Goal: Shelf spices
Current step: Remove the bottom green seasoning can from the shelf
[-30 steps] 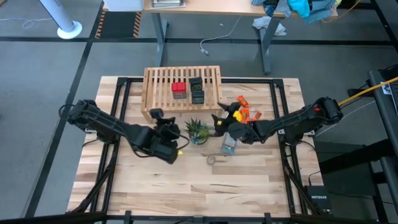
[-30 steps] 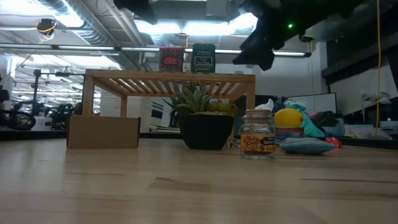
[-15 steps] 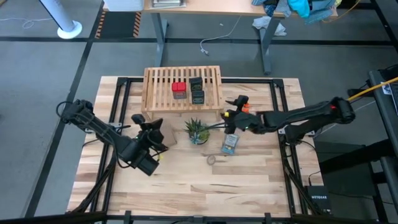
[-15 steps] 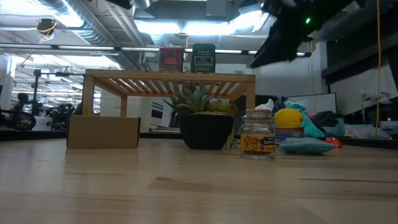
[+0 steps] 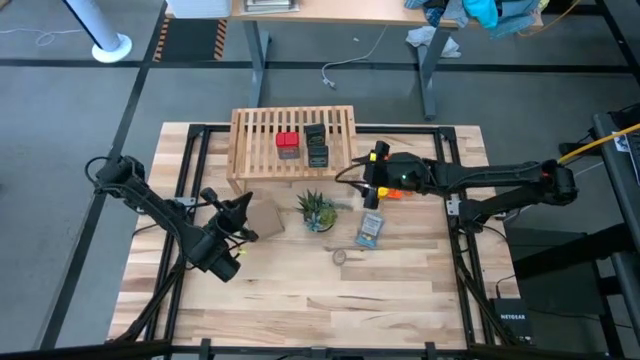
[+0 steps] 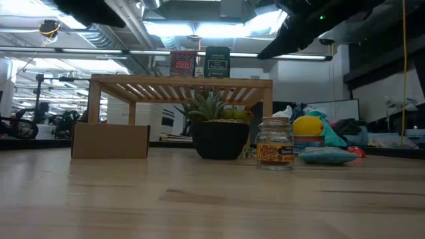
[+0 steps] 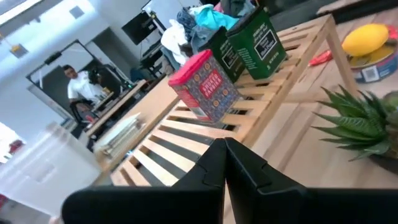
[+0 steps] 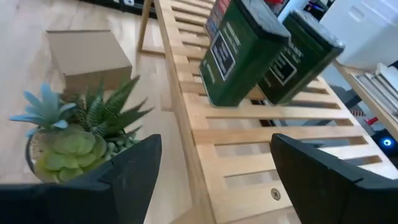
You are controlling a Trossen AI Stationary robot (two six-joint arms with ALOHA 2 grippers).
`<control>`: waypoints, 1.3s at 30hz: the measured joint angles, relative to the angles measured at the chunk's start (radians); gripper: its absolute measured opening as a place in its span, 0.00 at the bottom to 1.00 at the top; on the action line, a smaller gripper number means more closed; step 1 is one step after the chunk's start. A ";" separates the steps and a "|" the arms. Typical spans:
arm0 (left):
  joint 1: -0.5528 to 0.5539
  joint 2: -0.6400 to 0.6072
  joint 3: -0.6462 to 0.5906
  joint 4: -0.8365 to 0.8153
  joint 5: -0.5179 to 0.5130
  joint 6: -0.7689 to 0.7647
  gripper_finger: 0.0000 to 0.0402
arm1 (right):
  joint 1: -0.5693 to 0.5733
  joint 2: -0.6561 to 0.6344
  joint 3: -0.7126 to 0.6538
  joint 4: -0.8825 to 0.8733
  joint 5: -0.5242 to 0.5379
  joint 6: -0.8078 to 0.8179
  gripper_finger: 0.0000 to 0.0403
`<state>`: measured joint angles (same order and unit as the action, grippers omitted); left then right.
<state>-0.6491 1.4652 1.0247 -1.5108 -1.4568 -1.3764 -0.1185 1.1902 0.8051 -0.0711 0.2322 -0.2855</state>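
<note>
Your right hand (image 5: 366, 180), fingers apart, has moved closer to the shelf (image 5: 292, 140); your left hand (image 5: 228, 205), fingers together, has pulled back.

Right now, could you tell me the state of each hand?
Left hand: closed, holding nothing.
Right hand: open, empty, by the shelf.

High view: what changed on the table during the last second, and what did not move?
Both arms moved; no item did. The left hand drew back from beside the plant toward the table's left side, shut and holding nothing. The right hand, open, left the plant's side and moved up to the shelf's right end. The red tin, two dark tins and small jar stayed put.
</note>
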 joint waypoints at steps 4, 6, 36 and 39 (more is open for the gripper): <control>0.001 0.000 -0.042 0.083 -0.010 0.016 0.00 | -0.002 0.024 0.000 0.003 0.001 -0.006 0.76; 0.001 0.000 -0.059 0.118 -0.010 0.035 0.00 | 0.000 0.035 0.000 0.008 0.003 -0.028 0.76; 0.000 0.001 -0.073 0.176 -0.047 0.095 0.00 | -0.177 0.197 -0.001 0.431 -0.219 -0.028 0.76; 0.000 0.001 -0.072 0.188 -0.047 0.109 0.00 | -0.179 0.230 -0.001 0.469 -0.240 -0.027 0.76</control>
<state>-0.6487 1.4658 0.9524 -1.3231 -1.5038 -1.2670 -0.2977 1.4198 0.8043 0.3977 -0.0079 -0.3126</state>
